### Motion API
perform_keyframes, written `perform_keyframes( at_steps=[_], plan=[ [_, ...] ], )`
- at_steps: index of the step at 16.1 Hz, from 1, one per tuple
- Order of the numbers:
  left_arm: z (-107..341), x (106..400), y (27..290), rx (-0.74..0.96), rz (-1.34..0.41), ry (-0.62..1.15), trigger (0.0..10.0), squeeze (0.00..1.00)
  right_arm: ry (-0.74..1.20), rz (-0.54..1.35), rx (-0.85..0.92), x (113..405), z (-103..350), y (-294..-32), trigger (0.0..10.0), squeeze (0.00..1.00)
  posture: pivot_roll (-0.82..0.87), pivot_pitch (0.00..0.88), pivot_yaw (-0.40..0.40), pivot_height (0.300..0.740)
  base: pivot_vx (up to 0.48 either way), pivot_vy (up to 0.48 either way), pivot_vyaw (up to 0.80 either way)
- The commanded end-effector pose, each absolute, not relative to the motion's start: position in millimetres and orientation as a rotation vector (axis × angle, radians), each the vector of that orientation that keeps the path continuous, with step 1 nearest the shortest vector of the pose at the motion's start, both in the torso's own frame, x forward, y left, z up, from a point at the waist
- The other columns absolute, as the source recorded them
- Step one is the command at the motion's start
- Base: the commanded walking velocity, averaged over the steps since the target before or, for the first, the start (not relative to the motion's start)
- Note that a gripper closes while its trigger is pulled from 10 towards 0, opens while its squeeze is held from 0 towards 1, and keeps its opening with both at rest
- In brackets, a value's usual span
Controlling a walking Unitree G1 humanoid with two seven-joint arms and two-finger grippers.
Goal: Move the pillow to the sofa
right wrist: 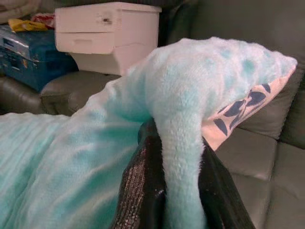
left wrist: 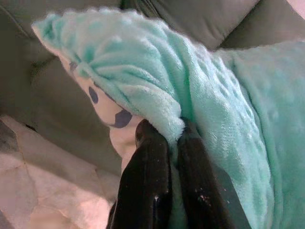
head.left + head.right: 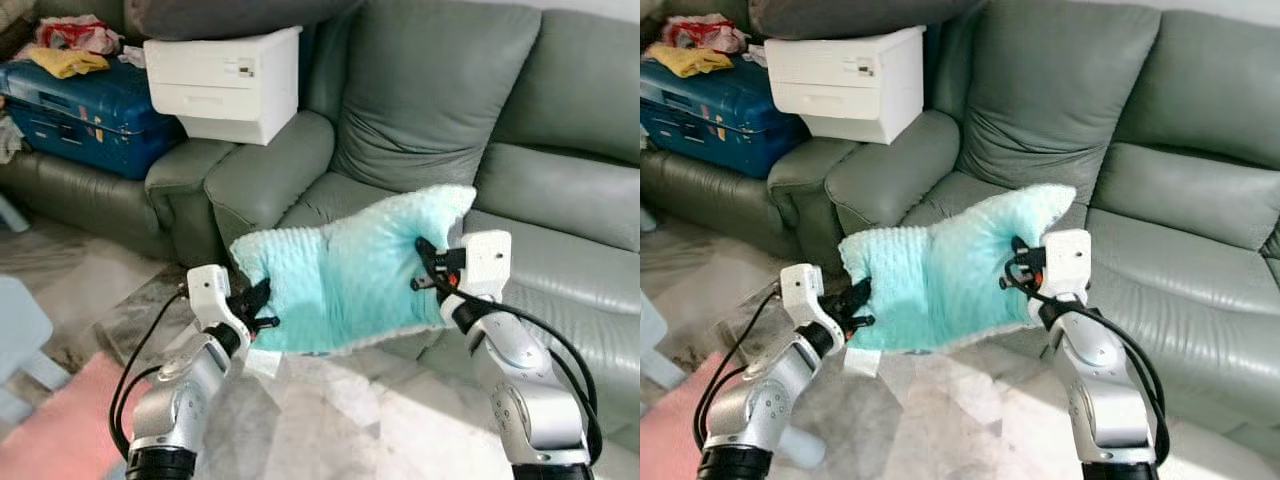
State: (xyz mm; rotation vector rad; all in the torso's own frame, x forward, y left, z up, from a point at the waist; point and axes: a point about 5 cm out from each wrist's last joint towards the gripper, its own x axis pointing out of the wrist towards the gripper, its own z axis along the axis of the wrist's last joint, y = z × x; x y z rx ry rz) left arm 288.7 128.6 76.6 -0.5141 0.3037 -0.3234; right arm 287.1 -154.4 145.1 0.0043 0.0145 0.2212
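The fluffy mint-green pillow hangs in the air just in front of the grey-green leather sofa. The left end effector and right end effector each pinch one end tight. Both should lift together, then lay it flat on the seat.

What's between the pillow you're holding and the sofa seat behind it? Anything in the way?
Nothing lies between. In the left eye view the pillow, held by the left gripper and right gripper, hangs right before the bare sofa seat.
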Motion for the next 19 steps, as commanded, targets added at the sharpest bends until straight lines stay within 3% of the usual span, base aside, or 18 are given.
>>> perform_keyframes(
  at_steps=[1,12,19],
  plan=[
    [83,291,120,-0.509,-0.361,0.287,10.0,0.00,-0.018,0.216,0.003,287,153,-158,10.0,0.00,-0.19,0.000,0.006,0.740,0.000,-0.461,0.00],
    [83,291,118,-0.517,-0.355,0.285,10.0,0.00,-0.016,0.216,-0.001,288,154,-159,10.0,0.00,-0.20,0.000,0.002,0.740,0.000,-0.446,0.00],
    [87,300,128,-0.481,-0.295,0.248,10.0,0.00,-0.018,0.214,-0.001,288,154,-158,10.0,0.00,-0.20,0.000,0.004,0.740,0.000,0.000,0.00]
  ],
)
